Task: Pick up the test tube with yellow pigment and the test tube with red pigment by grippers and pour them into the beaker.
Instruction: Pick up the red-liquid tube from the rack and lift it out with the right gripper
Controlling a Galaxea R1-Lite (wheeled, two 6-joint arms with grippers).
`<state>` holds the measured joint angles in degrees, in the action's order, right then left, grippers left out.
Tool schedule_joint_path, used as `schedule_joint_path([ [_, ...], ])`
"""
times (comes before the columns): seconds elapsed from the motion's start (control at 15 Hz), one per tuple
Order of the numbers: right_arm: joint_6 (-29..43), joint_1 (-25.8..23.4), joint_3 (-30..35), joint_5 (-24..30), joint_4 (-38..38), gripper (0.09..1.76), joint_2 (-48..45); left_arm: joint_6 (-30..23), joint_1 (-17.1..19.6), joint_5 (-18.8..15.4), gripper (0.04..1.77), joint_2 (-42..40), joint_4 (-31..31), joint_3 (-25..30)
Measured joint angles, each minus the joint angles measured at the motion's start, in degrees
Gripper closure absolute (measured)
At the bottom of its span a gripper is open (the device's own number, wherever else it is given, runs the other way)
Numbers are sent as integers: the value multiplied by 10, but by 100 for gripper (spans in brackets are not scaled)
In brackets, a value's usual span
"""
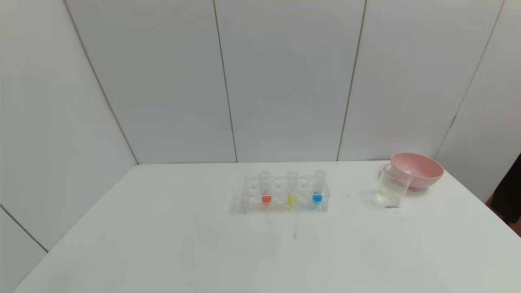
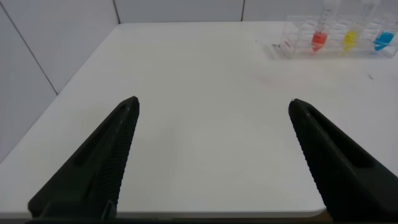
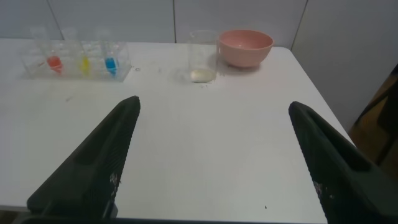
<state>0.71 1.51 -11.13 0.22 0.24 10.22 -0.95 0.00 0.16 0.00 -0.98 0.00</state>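
A clear tube rack [image 1: 285,194] stands mid-table. In it stand upright the test tube with red pigment [image 1: 265,189], the test tube with yellow pigment [image 1: 292,188] and a blue-liquid tube [image 1: 318,188]. The clear beaker [image 1: 391,186] stands to the right, with a little pale liquid at its bottom. The tubes also show in the left wrist view, red [image 2: 319,37], yellow and blue [image 2: 351,38], and in the right wrist view, red [image 3: 54,61], yellow and blue [image 3: 83,62], with the beaker [image 3: 203,57]. My left gripper [image 2: 212,107] and right gripper [image 3: 212,107] are open and empty over the table's near edge, out of the head view.
A pink bowl [image 1: 418,169] sits just behind the beaker at the back right, also in the right wrist view [image 3: 245,46]. White wall panels close the table's far side. A dark object [image 1: 508,195] stands off the right edge.
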Motion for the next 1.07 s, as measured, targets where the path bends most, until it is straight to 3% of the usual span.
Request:
schedule_joint_path([
  [0.27, 12, 10, -66, -2, -54, 14, 131, 0, 0, 0, 9, 0, 0, 0],
  [1.07, 16, 31, -182, -9, -248, 14, 576, 0, 0, 0, 9, 0, 0, 0],
])
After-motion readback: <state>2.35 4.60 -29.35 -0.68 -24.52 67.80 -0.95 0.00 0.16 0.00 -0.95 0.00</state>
